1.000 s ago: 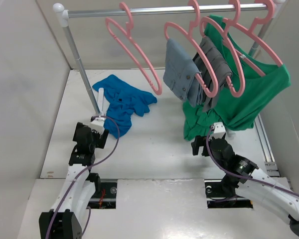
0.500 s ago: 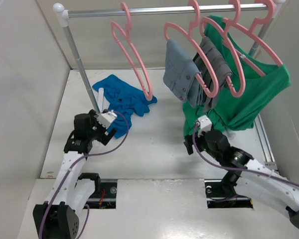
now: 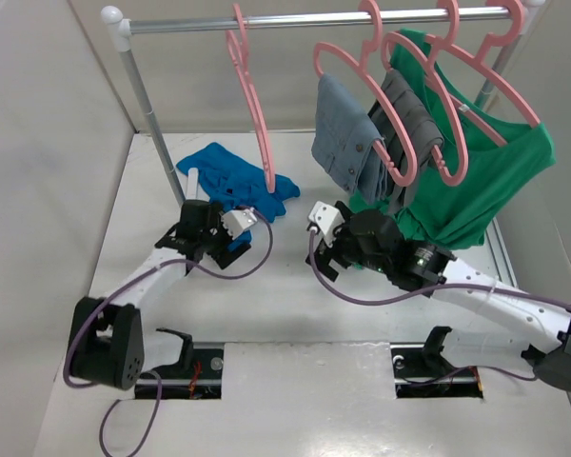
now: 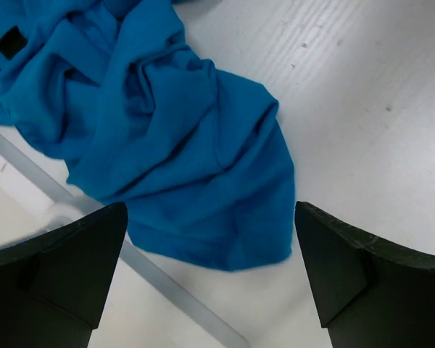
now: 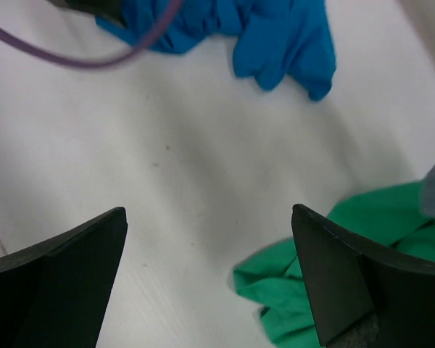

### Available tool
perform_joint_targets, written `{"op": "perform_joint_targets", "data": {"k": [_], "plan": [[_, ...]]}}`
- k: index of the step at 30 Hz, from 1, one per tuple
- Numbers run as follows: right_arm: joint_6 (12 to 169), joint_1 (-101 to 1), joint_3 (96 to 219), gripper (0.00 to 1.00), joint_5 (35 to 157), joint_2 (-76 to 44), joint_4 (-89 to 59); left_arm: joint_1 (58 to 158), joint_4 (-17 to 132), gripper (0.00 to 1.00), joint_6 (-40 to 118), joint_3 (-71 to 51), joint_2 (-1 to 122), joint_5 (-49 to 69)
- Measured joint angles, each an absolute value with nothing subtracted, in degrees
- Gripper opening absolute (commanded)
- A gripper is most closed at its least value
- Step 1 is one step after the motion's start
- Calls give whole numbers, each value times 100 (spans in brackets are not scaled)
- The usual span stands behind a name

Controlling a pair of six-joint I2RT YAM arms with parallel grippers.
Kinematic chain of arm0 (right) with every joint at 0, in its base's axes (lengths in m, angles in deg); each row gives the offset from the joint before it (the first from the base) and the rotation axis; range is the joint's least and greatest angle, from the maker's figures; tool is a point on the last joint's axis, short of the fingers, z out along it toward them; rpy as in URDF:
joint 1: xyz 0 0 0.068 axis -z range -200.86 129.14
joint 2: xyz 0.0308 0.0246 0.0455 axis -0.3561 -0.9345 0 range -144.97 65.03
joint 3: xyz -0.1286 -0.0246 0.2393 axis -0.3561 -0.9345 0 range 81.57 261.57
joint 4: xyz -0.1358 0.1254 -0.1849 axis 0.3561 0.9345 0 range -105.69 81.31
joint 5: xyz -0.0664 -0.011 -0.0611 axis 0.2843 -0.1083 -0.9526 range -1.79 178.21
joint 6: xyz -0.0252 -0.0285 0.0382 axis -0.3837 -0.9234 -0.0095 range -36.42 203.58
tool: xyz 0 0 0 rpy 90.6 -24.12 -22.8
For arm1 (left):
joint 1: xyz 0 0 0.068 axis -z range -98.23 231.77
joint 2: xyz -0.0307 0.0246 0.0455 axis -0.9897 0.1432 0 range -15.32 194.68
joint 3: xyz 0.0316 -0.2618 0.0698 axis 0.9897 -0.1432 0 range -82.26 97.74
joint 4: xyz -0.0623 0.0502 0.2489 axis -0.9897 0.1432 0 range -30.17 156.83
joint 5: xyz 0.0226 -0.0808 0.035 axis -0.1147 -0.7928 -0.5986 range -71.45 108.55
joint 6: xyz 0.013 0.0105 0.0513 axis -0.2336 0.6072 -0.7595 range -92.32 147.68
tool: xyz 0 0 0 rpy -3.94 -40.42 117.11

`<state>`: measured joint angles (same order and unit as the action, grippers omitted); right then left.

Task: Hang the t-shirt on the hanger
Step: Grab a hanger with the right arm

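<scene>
The bright blue t-shirt (image 3: 230, 173) lies crumpled on the table by the rack's left post; it also shows in the left wrist view (image 4: 167, 138) and the right wrist view (image 5: 275, 32). The bare pink hanger (image 3: 250, 105) hangs on the rail, turned edge-on above the shirt. My left gripper (image 3: 236, 235) (image 4: 210, 272) is open, just above the shirt's near edge. My right gripper (image 3: 321, 249) (image 5: 206, 279) is open and empty over bare table, right of the shirt.
The rack's post (image 3: 157, 133) and its base bar (image 4: 167, 290) stand close to my left gripper. Grey-blue trousers (image 3: 347, 138) and a green shirt (image 3: 485, 181) hang on other pink hangers at the right; the green hem (image 5: 333, 261) lies near my right finger.
Both arms have reached forward: the left gripper swung right onto the shirt's near edge, the right gripper moved left and up toward the shirt. The bare hanger has turned edge-on.
</scene>
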<state>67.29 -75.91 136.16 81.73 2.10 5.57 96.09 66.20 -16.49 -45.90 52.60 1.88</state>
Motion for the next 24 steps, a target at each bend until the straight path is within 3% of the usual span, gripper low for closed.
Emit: {"op": "perform_joint_targets", "data": {"k": [9, 10, 13, 14, 17, 24], "plan": [[6390, -7706, 15620, 97, 8505, 288, 1274, 9699, 5298, 97, -2374, -4544, 6504, 660], [6379, -7713, 15856, 97, 8549, 253, 1304, 9723, 5193, 83, -2512, -4559, 6569, 684], [6364, -7722, 16700, 97, 8652, 20, 1322, 9846, 4994, 56, -2844, -4671, 6692, 717], [6359, -7722, 16940, 97, 8680, -74, 1274, 9883, 4961, 35, -2919, -4710, 6716, 722], [6351, -7722, 17666, 98, 8735, -439, 1103, 9988, 4924, 0, -3115, -4833, 6744, 739], [6230, -7722, 18785, 100, 8693, -1207, 550, 10127, 5313, 0, -3166, -4846, 6672, 851]]}}
